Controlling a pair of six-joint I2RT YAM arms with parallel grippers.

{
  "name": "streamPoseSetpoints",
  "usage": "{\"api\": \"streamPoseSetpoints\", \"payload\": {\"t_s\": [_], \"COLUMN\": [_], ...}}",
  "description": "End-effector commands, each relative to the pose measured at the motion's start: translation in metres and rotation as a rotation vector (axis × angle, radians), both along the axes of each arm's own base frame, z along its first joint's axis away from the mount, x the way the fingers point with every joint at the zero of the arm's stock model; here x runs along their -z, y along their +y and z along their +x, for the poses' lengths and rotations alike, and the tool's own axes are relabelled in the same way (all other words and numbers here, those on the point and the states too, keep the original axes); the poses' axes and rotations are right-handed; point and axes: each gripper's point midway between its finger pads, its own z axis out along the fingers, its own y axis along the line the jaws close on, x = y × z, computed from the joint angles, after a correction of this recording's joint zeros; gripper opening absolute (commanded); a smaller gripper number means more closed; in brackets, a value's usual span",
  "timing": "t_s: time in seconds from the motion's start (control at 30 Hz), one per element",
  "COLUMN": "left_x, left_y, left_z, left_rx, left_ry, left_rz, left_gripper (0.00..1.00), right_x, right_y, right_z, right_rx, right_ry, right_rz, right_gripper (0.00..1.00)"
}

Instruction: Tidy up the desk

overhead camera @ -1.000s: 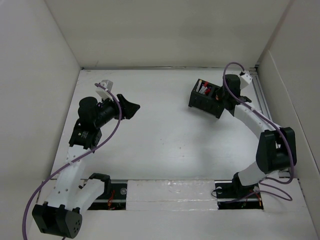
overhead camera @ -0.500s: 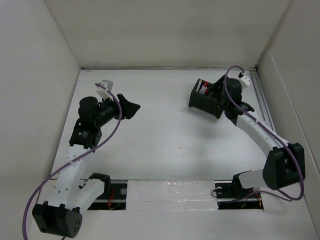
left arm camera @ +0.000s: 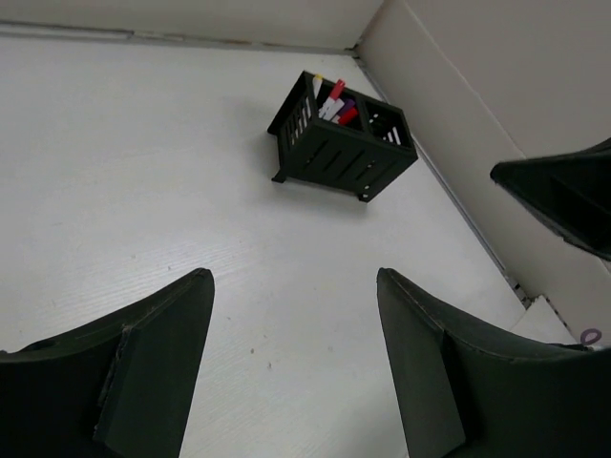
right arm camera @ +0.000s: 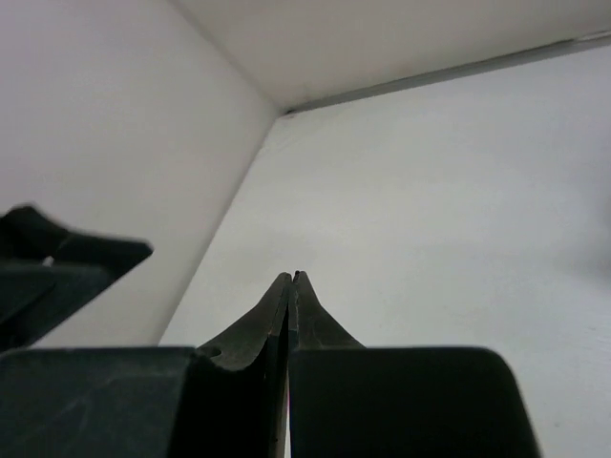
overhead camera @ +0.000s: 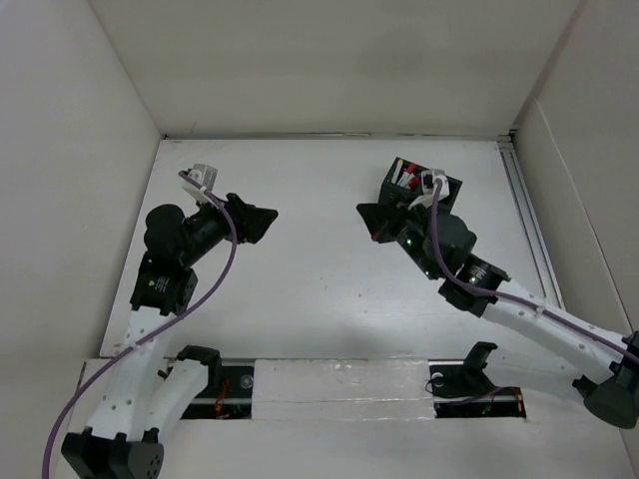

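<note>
Pens [left arm camera: 334,99] stood in the black box [left arm camera: 336,164] at the far right of the desk [overhead camera: 319,269], just behind the right gripper [overhead camera: 365,212], pinched together and empty; the left gripper [overhead camera: 268,215], spread apart, hung well away.

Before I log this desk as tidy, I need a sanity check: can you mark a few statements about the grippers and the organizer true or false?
1. The right gripper is shut. True.
2. The left gripper is clamped on a marker. False: its jaws stand open with nothing between them.
3. Coloured pens stand inside the black organizer. True.
4. The organizer lies tipped on its side. False: it stands upright on the desk.
5. The right gripper reaches into the organizer. False: it is outside the organizer and points away from it.
</note>
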Motion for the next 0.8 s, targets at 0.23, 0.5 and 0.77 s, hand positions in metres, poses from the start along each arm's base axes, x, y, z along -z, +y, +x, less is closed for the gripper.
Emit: {"api": "streamPoseSetpoints", "payload": {"t_s": [0.23,0.5,0.77], "left_x": [-0.067,-0.094,-0.111], "left_y": [0.005,0.012,0.012], "left_z": [-0.039,-0.058,-0.071], "left_rx": [0.009,-0.019,-0.004], "left_ry": [-0.292,-0.377,-0.421], "left_rz": [-0.081,-0.131,-0.205], "left_gripper": [0.66,0.66,0.66], "right_x": [-0.049,-0.07,-0.065], "right_y": [0.036,-0.012,-0.059], "right_z": [-0.105,-0.125,-0.125], "right_rx": [-0.338,-0.244,-0.117], "right_ry": [-0.205,-0.215,-0.178], "right_rz": [-0.017,0.076,0.17], "right_gripper": [0.06,0.33,0.42]}}
